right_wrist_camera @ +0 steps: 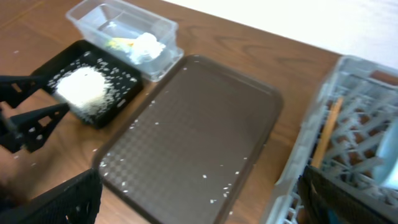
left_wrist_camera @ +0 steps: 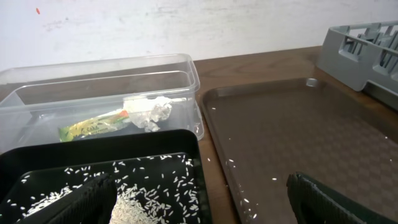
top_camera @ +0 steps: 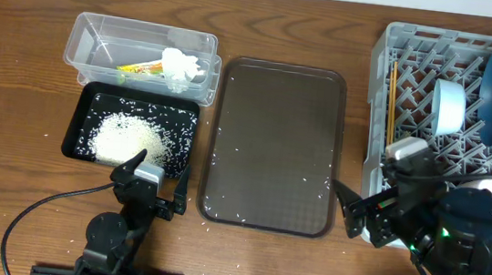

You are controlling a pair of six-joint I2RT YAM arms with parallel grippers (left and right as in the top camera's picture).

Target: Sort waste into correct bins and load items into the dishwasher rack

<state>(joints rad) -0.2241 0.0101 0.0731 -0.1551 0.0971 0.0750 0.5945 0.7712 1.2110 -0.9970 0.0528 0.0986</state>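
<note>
I see my left pincer point(left_wrist_camera: 202, 202) spread, black tray point(left_wrist_camera: 68, 158) just ahead. My right pincer point(right_wrist_camera: 205, 205) is spread too, rack point(right_wrist_camera: 303, 158) on its right.

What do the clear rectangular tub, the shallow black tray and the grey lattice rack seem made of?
Clear rectangular tub: thin glossy plastic, likely; its walls are see-through with bright glints. Shallow black tray: probably plastic, with a faint sheen. Grey lattice rack: matte moulded plastic, judging by its uniform ribs.
</note>
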